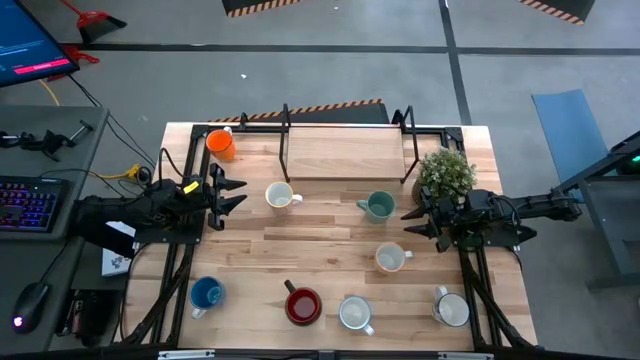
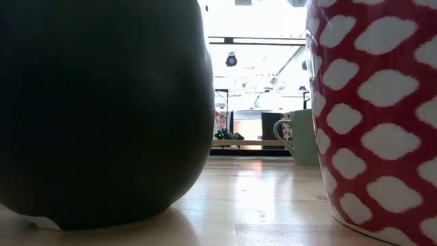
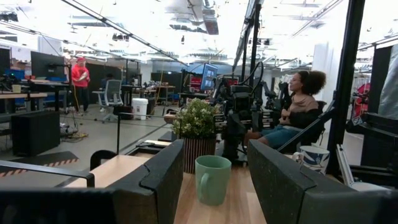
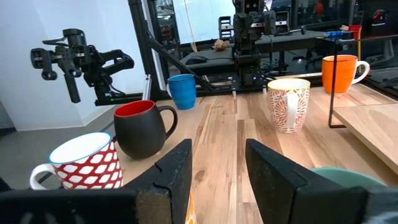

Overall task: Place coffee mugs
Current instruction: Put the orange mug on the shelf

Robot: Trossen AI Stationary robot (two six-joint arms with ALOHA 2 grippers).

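Eight mugs spread on the table, neither arm holding one.

The teal-green mug (image 1: pixel 380 206) stands upright just beside the potted plant (image 1: pixel 446 172), on the side toward the table's middle. The right gripper (image 1: pixel 419 223) hovers near it with fingers spread and empty, pointing toward the table's middle. It is the nearer arm, with the mug slightly off its line, toward the rack (image 1: pixel 345 152). The left gripper (image 1: pixel 228 194), also spread and empty, faces the plant from the far edge with the cream patterned mug (image 1: pixel 281 196) just ahead of it, so that looks like its likelier pick. The orange mug (image 1: pixel 221 144) sits at the rack's corner farthest from the plant. The cream mug (image 1: pixel 391 259) is near the plant. The blue mug (image 1: pixel 206 294), dark mug with red inside (image 1: pixel 302 305), red-and-white mug (image 1: pixel 355 314) and grey mug (image 1: pixel 451 309) line the front edge. All mugs look empty.
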